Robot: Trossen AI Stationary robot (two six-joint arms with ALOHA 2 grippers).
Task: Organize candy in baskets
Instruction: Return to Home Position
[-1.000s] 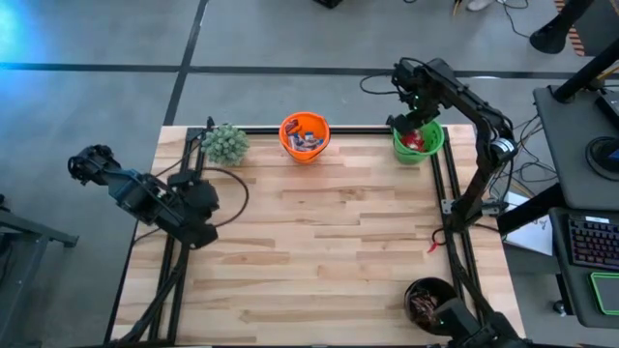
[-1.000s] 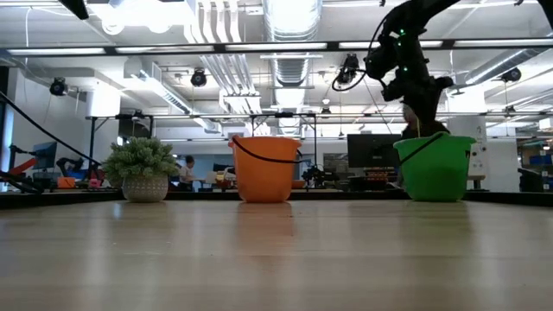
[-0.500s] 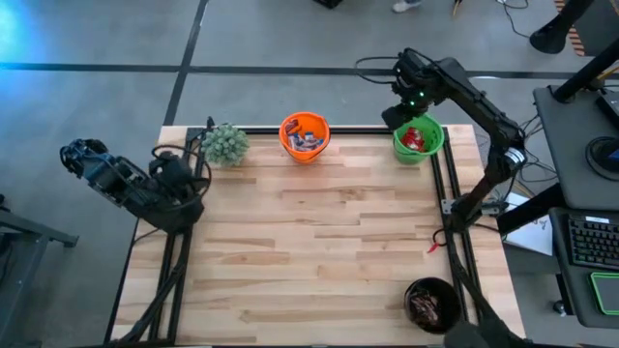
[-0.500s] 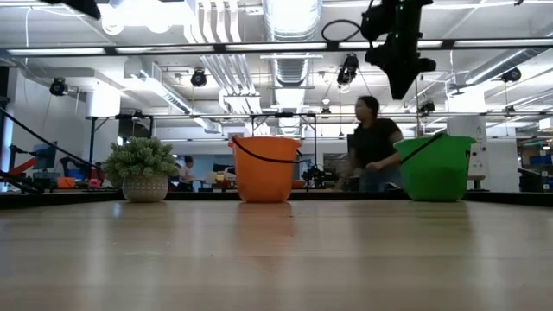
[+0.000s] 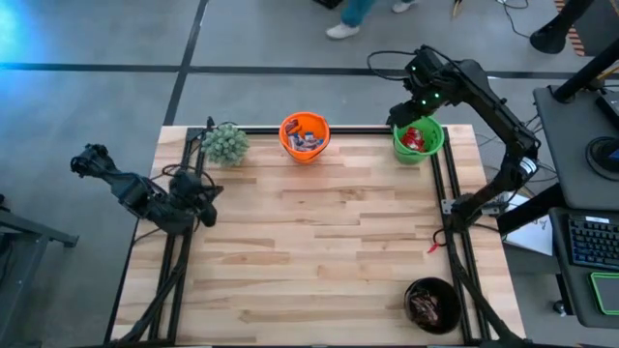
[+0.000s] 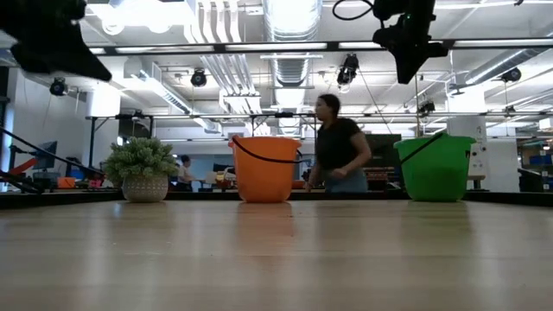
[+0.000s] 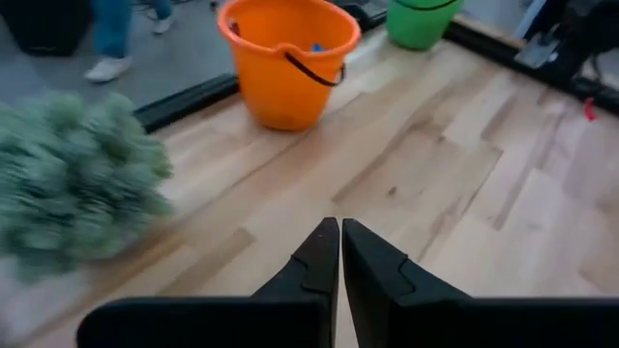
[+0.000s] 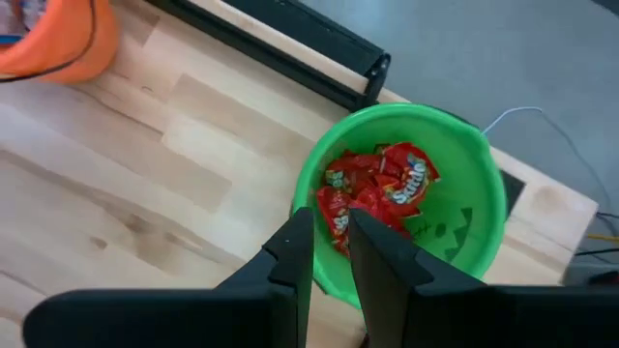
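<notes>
High view: right gripper [image 5: 401, 114] hangs by the green bucket's [image 5: 440, 143] far rim, red candy [image 5: 414, 138] inside; left gripper [image 5: 205, 186] moves over the table's [image 5: 319, 251] left side.
Low view: right gripper [image 6: 406, 73] rides well above the rim; we'd lift before swinging home.
Left wrist: left gripper [image 7: 340, 237] closed tight, empty.
Right wrist: right gripper [image 8: 329, 227] narrowly parted, holding nothing.

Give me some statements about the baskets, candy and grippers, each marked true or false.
The green basket holds red candy. True.
The orange basket stands between the plant and the green basket. True.
The black basket stands beside the orange one. False: it sits alone at a right-hand corner, across the table.
The left gripper holds a candy. False: its fingers are shut on nothing.
The right gripper is over the plant. False: it is above the green basket.
</notes>
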